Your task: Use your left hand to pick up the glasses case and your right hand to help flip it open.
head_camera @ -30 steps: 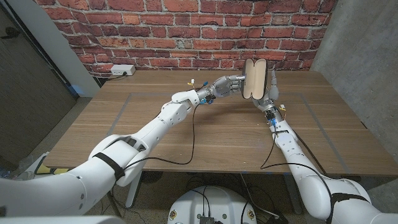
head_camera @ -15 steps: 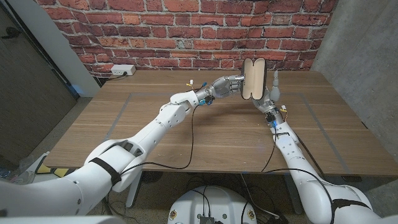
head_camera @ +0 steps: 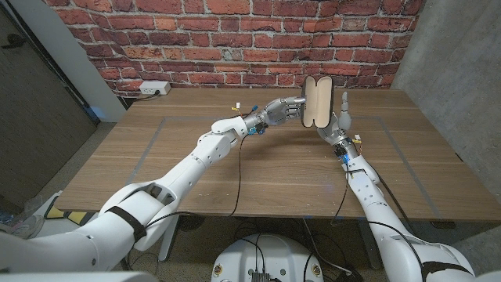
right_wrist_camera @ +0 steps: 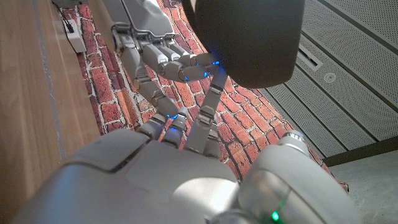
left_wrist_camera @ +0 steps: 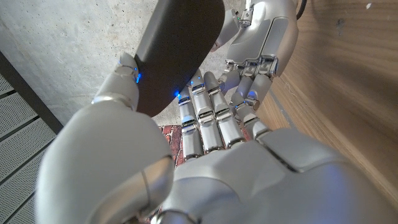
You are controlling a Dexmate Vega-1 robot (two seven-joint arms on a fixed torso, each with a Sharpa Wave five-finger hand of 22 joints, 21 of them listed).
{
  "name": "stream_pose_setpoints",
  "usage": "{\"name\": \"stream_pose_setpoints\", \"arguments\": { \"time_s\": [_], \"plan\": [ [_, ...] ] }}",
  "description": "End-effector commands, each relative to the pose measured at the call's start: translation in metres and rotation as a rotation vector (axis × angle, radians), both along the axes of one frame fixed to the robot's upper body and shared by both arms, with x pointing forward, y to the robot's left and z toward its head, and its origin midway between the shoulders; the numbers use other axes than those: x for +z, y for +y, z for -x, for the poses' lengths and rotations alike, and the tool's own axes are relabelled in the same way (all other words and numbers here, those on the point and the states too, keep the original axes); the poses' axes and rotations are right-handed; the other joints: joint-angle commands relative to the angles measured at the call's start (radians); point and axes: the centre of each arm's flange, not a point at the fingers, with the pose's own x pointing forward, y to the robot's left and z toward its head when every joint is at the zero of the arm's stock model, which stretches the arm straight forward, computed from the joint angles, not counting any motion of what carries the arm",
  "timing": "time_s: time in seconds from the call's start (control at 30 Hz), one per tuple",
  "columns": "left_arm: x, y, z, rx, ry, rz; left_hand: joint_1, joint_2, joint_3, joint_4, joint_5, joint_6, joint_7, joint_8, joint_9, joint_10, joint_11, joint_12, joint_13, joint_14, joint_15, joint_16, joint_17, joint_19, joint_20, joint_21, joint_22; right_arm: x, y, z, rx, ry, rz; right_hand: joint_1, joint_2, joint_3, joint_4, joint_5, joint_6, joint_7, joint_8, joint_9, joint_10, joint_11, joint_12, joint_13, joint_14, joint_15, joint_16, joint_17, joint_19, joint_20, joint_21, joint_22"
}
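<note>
- While the glasses case (head_camera: 318,100) stands on end in the air over the far half of the table (head_camera: 203,184), toward 1 o'clock from the table's middle, the left robot hand (head_camera: 285,109) grips it from the 9 o'clock side, thumb on one face and fingers on the other, as the left wrist view shows.
- Its long axis runs upright, one rounded end up and the other down toward the table; a seam runs down the middle of the tan side facing the head camera.
- From the 3 o'clock side the right robot hand (head_camera: 341,117) reaches its fingers up to the case; that hand is open, not clenched; whether the fingers press the case, I cannot tell.
- Likely risk: the grip sits on one edge only, so a push from the right fingers could twist the case out and drop it onto the table.
- Another risk: if the left fingers span both halves, they could push the open lid closed again.
- A slip of the right fingertips off the smooth dark shell (right_wrist_camera: 249,37) could let the open case fall closed.
</note>
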Motion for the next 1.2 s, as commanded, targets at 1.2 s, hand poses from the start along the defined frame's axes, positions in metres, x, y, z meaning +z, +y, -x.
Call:
{"name": "stream_pose_setpoints", "arguments": {
  "time_s": [1.2],
  "plan": [
    [0.013, 0.036, 0.008, -0.008, -0.034, 0.125, 0.16, 0.16, 0.033, 0.04, 0.006, 0.328, 0.02, 0.0, 0.064, 0.11, -0.103, 0.008, 0.238, 0.005, -0.162, -0.008, 0.012, -0.009, -0.001, 0.015, 0.001, 0.024, -0.031, 0.0, -0.219, 0.005, -0.027, 0.001, 0.009, -0.018, -0.008, -0.011, -0.006, -0.012, 0.021, 0.001, -0.573, 0.11, -0.12, -0.006, -0.192, 0.022, -0.003, -0.01, -0.158, 0.004, -0.065, -0.014]
  ]
}}
